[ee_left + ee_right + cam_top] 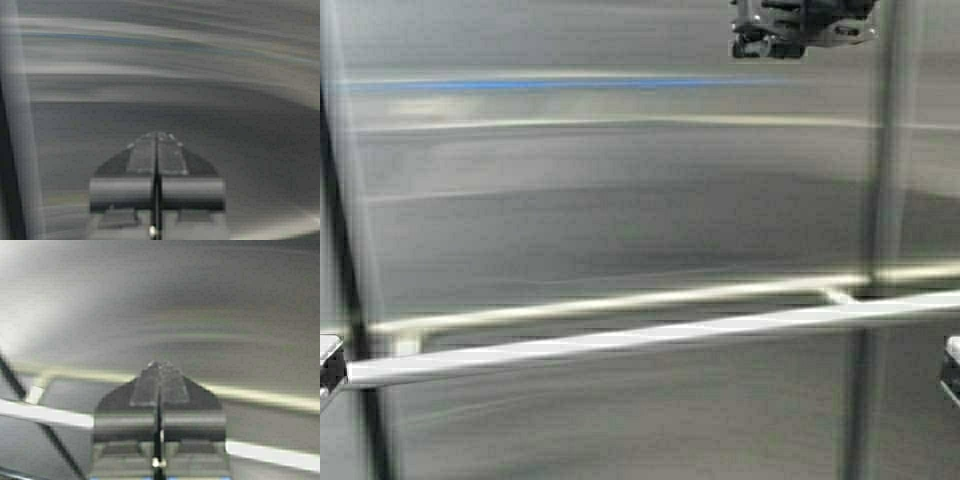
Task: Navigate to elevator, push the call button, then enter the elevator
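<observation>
Both claws are clenched on nothing. Seen from its own wrist camera, the left gripper has its two fingers pressed flat together into a single point at the lower middle of the frame, aimed at a bare steel wall. The right gripper is clenched the same way, its tip at the centre of its wrist frame, with the handrail crossing behind it. Fingers drawn together like this make a narrow, blunt tip, which suits poking a button and keeps the arms compact while the base drives; that is my reading of the posture.

In the high view neither gripper can be made out with certainty; a dark piece of arm hardware hangs at the top right of the frame.

Further out, the elevator fills every view: brushed steel panels with dark vertical seams at the left and right. Its handrail runs across the lower half of the high view, slightly tilted, with its reflection just above it. The call button is not in view. Judging by this, the robot is already inside, facing the back wall, so the task looks nearly complete.
</observation>
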Controlling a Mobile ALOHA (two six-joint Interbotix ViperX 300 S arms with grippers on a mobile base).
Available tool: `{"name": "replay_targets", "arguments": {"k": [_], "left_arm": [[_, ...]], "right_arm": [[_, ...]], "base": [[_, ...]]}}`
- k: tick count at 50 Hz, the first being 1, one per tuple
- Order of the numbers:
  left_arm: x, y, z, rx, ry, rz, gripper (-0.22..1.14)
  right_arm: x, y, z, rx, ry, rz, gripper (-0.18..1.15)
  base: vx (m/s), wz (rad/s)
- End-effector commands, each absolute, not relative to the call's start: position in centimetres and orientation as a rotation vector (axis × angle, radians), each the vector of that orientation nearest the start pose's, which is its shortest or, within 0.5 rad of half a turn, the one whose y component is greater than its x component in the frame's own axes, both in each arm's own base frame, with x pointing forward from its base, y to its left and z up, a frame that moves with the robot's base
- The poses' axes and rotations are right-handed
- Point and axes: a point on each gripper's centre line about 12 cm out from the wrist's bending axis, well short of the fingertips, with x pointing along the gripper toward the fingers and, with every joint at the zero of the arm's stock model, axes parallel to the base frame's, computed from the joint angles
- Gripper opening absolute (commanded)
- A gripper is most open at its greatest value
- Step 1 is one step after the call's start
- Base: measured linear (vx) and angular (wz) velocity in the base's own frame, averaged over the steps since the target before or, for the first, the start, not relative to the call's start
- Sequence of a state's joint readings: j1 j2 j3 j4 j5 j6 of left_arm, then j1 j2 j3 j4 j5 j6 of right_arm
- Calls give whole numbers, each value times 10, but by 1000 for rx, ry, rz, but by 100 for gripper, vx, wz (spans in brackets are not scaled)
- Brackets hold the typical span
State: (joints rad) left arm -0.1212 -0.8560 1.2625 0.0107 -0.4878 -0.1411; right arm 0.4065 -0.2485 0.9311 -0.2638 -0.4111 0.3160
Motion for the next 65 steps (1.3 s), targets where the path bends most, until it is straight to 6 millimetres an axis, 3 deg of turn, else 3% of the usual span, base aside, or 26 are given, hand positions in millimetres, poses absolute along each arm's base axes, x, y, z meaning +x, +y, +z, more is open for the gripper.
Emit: {"name": "replay_targets", "arguments": {"k": [1, 25, 43, 53, 65], "left_arm": [[205, -26, 262, -137, -80, -133, 2], [209, -26, 258, -134, -58, -131, 3], [210, -26, 259, -133, -62, -131, 3], [212, -26, 266, -132, -79, -132, 3], [212, -26, 265, -132, -75, -131, 3]], "right_arm": [[302, 145, 218, 36, 267, 506, 6], [299, 147, 224, 46, 238, 519, 6], [309, 151, 213, 47, 271, 516, 6], [313, 152, 220, 44, 250, 517, 6], [305, 146, 219, 39, 251, 510, 6]], "base": [[4, 43], [3, 59], [0, 66], [1, 51], [6, 38]]}}
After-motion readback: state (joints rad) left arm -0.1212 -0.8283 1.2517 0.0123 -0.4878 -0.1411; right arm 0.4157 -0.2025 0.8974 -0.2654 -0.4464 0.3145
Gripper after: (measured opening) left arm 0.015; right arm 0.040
